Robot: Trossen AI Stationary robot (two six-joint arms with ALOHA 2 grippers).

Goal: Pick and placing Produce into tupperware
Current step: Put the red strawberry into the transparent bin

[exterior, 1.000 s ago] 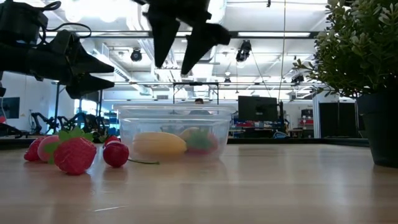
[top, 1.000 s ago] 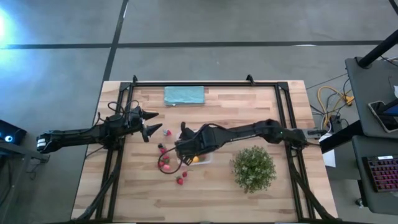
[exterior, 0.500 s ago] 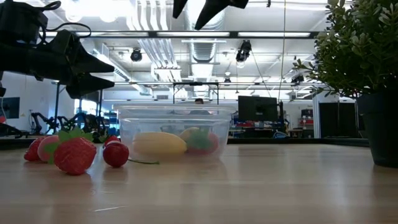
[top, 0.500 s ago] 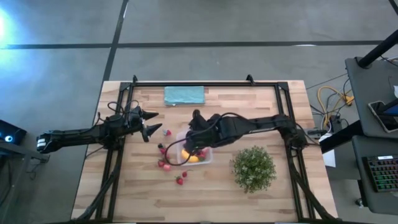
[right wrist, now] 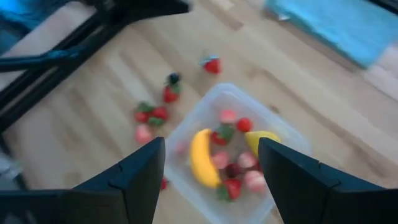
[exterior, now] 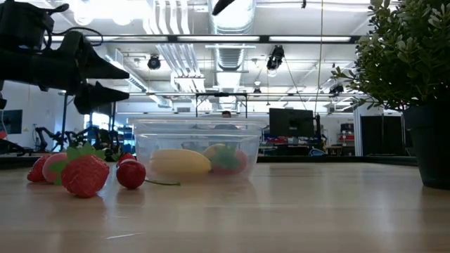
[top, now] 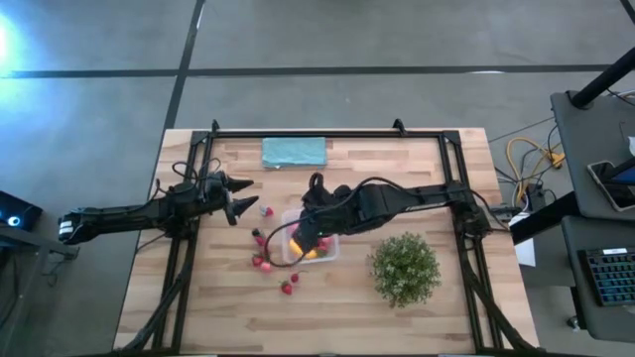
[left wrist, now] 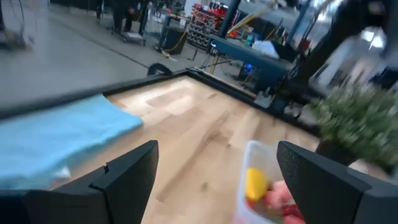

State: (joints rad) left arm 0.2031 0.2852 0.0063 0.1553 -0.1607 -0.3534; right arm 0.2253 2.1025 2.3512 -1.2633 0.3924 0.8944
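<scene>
- A pale wooden table (top: 417, 317) stands on a grey floor, with a bright workshop of ceiling lights and monitors beyond its far edge.
- The right pincer (top: 316, 188) hangs above the far side of the tupperware (top: 331, 254), fingers apart and holding nothing; its wrist camera looks straight down into the box.
- That height suggests it has just let a piece go and is clearing the rim.
- The tupperware, a clear square box near the table's middle, holds a yellow banana (right wrist: 202, 158), a lemon (right wrist: 260, 140) and several red and pink berries (right wrist: 244, 125).
- More strawberries (top: 264, 260) lie loose on the table just left of the box, so the job looks unfinished.
- The left pincer (top: 241, 196) waits at the left of the table, fingers spread wide and empty, close to a stray berry (top: 265, 210) and probably placed for the next pick.
- A teal cloth (top: 295, 152) lies at the far edge; a bushy green plant (top: 405, 268) stands right of the box.
- Compared with a second ago, the right arm has risen from just above the tupperware, nearly leaving the low view; the left arm has not moved.
</scene>
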